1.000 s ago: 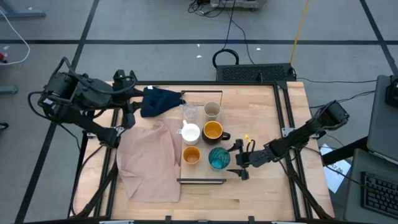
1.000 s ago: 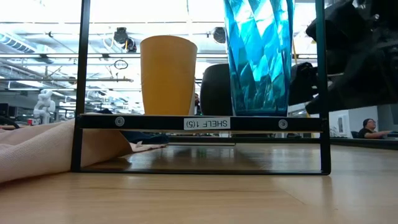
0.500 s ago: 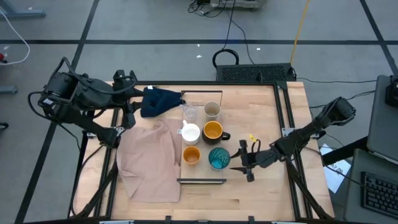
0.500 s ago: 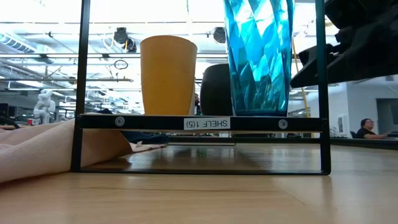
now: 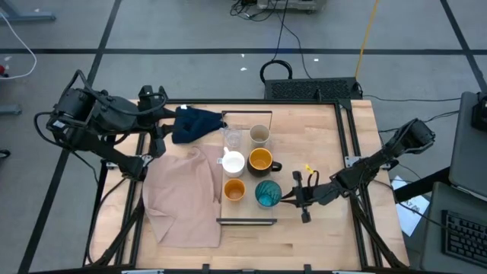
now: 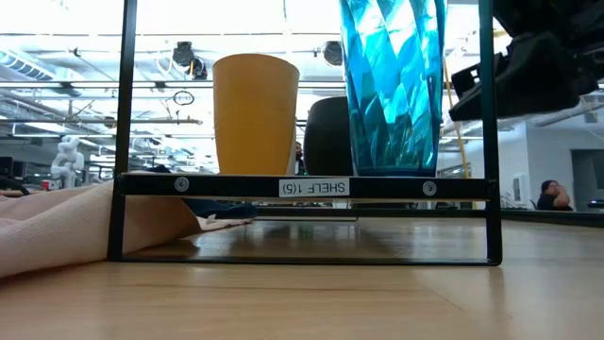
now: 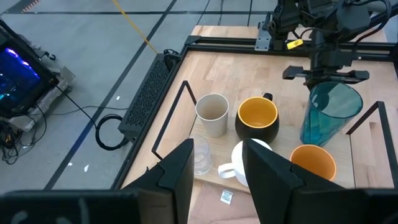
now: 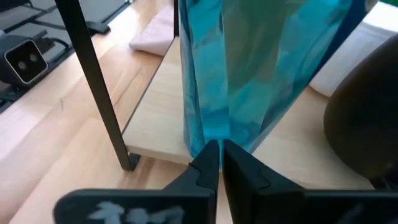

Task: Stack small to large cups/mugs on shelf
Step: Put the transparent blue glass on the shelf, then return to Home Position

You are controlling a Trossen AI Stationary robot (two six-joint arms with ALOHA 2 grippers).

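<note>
The shelf [image 5: 247, 211] runs near to far across the table's middle. Six cups stand on it in two rows: clear glass [image 5: 232, 139], beige cup [image 5: 259, 135], white mug [image 5: 233, 162], dark-handled orange mug [image 5: 261, 160], small orange cup [image 5: 233, 189] and teal ribbed tumbler [image 5: 267, 193]. My right gripper [image 5: 284, 199] is shut with nothing between its fingers. It points level at the tumbler's [image 8: 249, 74] lower wall from the table's right. My left gripper [image 7: 214, 168] stands open and high over the table's far left, holding nothing. My right gripper's shut fingertips [image 8: 210, 152] stand right at the teal tumbler's lower wall [image 8: 211, 124], coming level from the table's right. I cannot tell whether they touch it. The tumbler stands upright on the shelf.
A beige cloth [image 5: 186, 198] lies left of the shelf and partly under it. A dark blue cloth [image 5: 194, 123] is bunched at the far left. Black frame bars [image 6: 488, 142] rise at the shelf's near end. Bare tabletop [image 5: 327, 137] lies to the right of the shelf.
My right gripper has shut from wide open. It drew back a little toward the table's right edge, away from the teal tumbler. The tumbler and the other cups have stayed where they were.
</note>
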